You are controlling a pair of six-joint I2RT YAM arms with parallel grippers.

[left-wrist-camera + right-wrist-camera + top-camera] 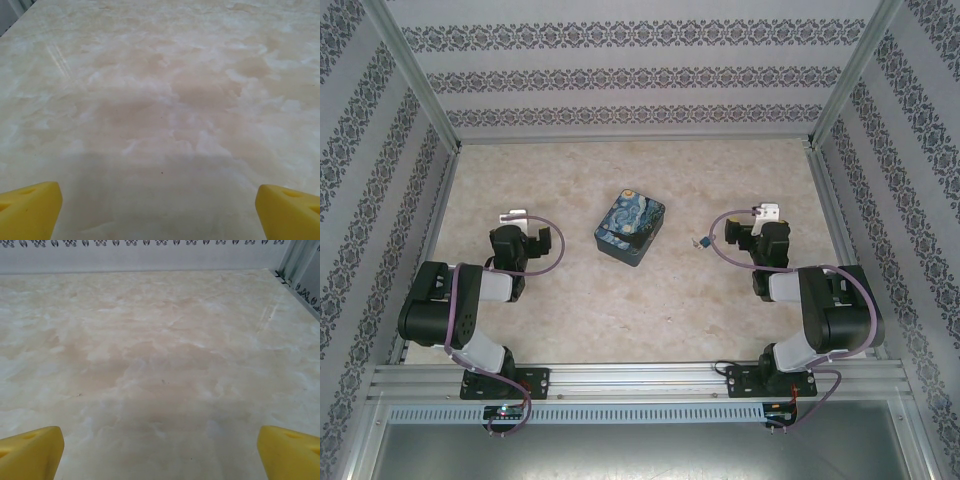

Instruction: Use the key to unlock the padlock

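padlock point(703, 242) | tiny, bluish-grey, lying right of centre | key point(695, 239) | brassy sliver just beside it, left

L gripper point(511, 214) wide open; R gripper point(767, 211) wide open; both low.

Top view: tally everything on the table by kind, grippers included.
Starry Night case: 1
Padlock: 1
Grippers: 2 (left gripper, right gripper, both open)
Key: 1
Total: 5
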